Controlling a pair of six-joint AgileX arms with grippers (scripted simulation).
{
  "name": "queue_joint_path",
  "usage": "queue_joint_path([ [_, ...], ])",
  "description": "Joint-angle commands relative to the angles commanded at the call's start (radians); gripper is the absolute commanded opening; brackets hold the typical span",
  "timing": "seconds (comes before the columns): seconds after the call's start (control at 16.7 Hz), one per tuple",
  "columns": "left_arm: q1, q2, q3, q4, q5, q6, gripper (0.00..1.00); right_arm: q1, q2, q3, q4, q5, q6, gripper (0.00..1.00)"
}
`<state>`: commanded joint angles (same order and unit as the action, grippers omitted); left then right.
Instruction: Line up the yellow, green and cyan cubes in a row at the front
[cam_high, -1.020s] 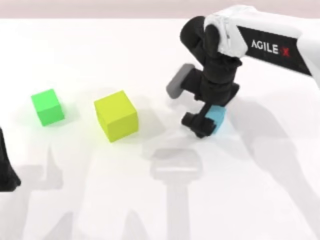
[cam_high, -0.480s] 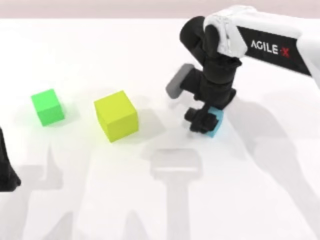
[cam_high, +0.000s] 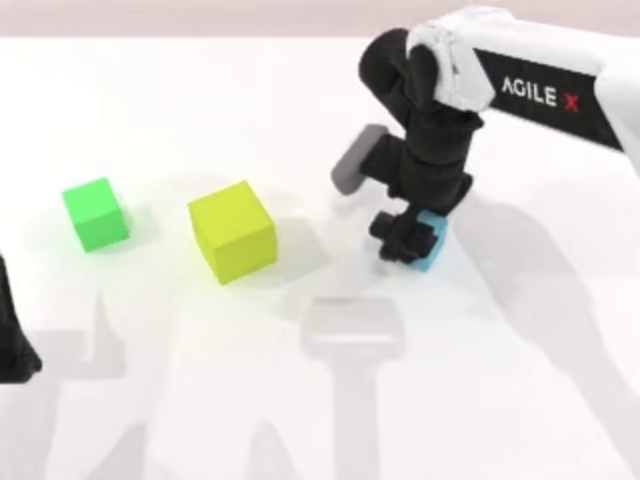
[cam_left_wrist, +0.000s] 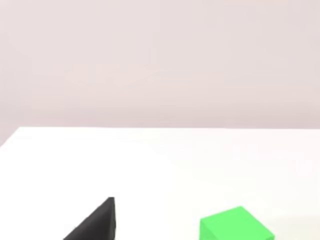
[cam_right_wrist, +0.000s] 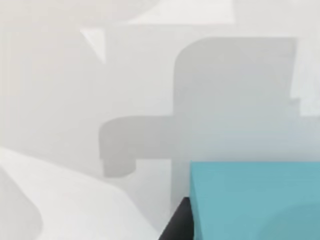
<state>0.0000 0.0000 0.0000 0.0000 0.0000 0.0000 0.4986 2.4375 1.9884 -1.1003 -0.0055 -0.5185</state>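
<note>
The cyan cube (cam_high: 433, 241) sits right of centre with my right gripper (cam_high: 407, 238) shut on it from above. The right wrist view is filled at one side by the cyan cube (cam_right_wrist: 255, 200), with one dark finger (cam_right_wrist: 178, 226) pressed against its face. The large yellow cube (cam_high: 232, 230) rests on the table left of centre. Farther left stands the small green cube (cam_high: 95, 213), which the left wrist view also shows as the green cube (cam_left_wrist: 232, 226). My left arm (cam_high: 12, 335) is parked at the table's left edge, away from all cubes.
The white table (cam_high: 320, 400) carries only the arms' grey shadows across its front. A grey camera block (cam_high: 352, 165) juts from the right wrist toward the yellow cube.
My right gripper's fingers have shut on the cyan cube, and the gripper and cube now sit slightly higher in the top view. The left arm and the other cubes have not moved.
</note>
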Motion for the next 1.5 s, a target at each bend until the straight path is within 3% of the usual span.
queue_joint_path([
  [0.42,0.000,0.000,0.000,0.000,0.000,0.000,1.00,0.006,-0.034,0.190,-0.227,-0.001,0.000,0.00],
  [0.84,0.000,0.000,0.000,0.000,0.000,0.000,1.00,0.016,-0.067,0.157,-0.216,-0.001,-0.012,0.00],
  [1.08,0.000,0.000,0.000,0.000,0.000,0.000,1.00,0.076,-0.216,-0.035,-0.161,-0.003,-0.068,0.00],
  [1.5,0.000,0.000,0.000,0.000,0.000,0.000,1.00,0.229,-0.567,-0.568,-0.036,-0.010,-0.211,0.00],
])
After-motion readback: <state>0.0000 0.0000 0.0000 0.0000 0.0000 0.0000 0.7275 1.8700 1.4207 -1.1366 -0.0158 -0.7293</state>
